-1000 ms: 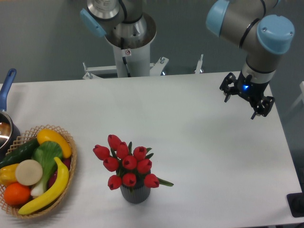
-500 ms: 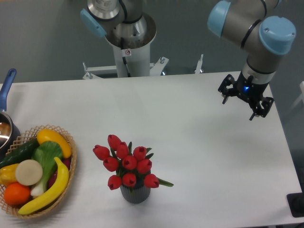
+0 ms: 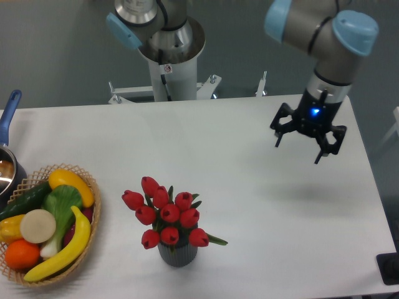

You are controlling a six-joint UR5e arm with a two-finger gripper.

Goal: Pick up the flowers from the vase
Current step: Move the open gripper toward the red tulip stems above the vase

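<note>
One vase stands at the lower centre of the frame, near the front edge of the white desk. It is dark grey, ribbed and upright. In it sit the flowers: ten red tulip buds, with green leaves poking out to the right. Nothing else touches them.

At the lower left lies one wicker basket. It holds one banana, one plump yellow fruit or vegetable, one orange, one cucumber, one leafy green, one pale round slice and a yellow piece at its left rim. Just behind the basket, at the left edge, is one pot with a blue handle, cut off by the frame.

Farther back, at the right of the frame, the one tool hangs above the desk, well apart from the flowers. Its two dark fingers are spread wide and point down; it is released, holding and touching nothing. A blue light glows on its body. Its shadow falls on the desk below it.

The arm comes in from the upper right, its grey links and blue caps bent downward to the wrist. Its base is out of the frame.
</note>
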